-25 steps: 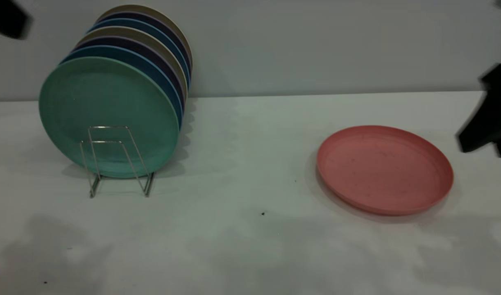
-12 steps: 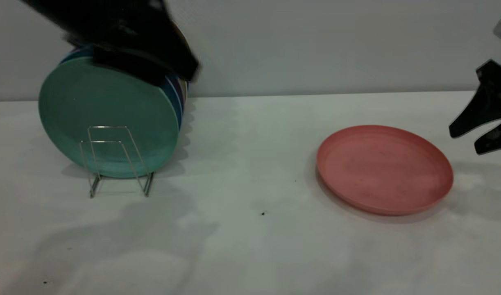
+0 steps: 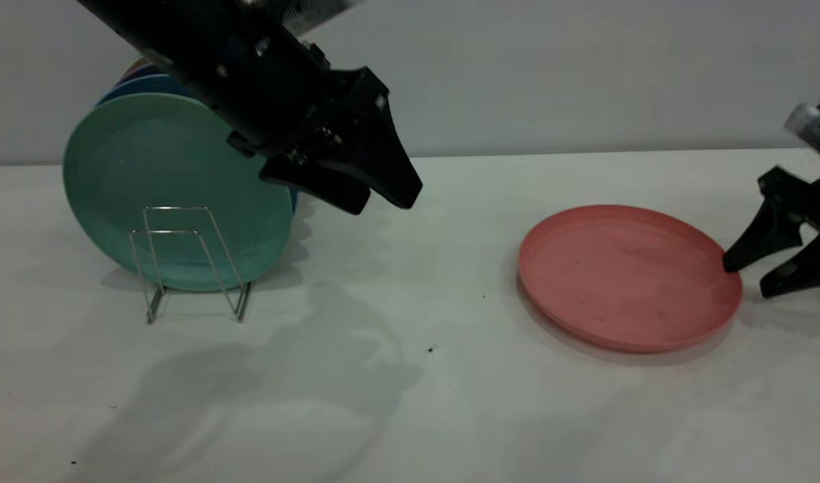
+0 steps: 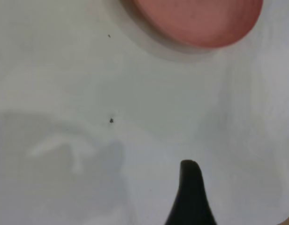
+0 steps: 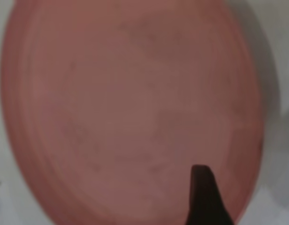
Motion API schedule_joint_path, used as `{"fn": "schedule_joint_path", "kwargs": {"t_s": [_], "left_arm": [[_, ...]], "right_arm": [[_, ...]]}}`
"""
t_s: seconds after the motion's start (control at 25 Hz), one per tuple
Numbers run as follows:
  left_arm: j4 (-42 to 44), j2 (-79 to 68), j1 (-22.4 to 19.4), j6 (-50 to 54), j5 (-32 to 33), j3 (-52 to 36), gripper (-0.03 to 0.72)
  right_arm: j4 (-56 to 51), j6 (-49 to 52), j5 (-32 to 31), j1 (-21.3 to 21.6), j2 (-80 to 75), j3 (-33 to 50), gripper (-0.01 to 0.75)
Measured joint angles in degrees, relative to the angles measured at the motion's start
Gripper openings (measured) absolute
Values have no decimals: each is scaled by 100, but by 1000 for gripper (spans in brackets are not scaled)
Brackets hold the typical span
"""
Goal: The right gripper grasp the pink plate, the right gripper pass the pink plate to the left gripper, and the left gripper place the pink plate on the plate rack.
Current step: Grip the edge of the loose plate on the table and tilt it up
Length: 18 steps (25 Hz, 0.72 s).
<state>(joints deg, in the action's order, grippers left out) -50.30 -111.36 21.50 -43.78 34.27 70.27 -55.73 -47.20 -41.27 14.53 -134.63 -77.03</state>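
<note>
The pink plate (image 3: 624, 275) lies flat on the white table at the right; it also shows in the left wrist view (image 4: 196, 18) and fills the right wrist view (image 5: 130, 108). My right gripper (image 3: 745, 278) is open at the plate's right rim, its upper finger over the rim and its lower finger just outside. One of its fingers (image 5: 203, 197) shows over the plate's inside. My left gripper (image 3: 386, 201) is open and empty, hanging above the table between the rack and the plate, fingers pointing right. The plate rack (image 3: 178, 208) stands at the left.
A mint-green plate (image 3: 161, 168) stands upright in the rack with several darker plates behind it, partly hidden by the left arm. The white table (image 3: 410, 402) has a few dark specks. A grey wall runs along the back.
The left arm has swung in from the upper left, down and to the right, past the stacked plates. The right gripper has come down and left to the pink plate's right rim.
</note>
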Motion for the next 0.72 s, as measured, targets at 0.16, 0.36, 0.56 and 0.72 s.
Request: {"fn": "schedule_joint_path", "kwargs": {"t_s": [0.16, 0.36, 0.56, 0.72], "left_arm": [[-10, -5, 0, 0, -78, 18, 592], [-10, -5, 0, 0, -111, 30, 592], [-10, -5, 0, 0, -306, 30, 592], [-10, -5, 0, 5, -452, 30, 591]], "right_arm": [[-172, -108, -31, 0, -312, -122, 463], [-701, -599, -323, -25, -503, -139, 398], [-729, -798, -332, -142, -582, -139, 162], [-865, -1312, -541, -153, -613, -139, 21]]}}
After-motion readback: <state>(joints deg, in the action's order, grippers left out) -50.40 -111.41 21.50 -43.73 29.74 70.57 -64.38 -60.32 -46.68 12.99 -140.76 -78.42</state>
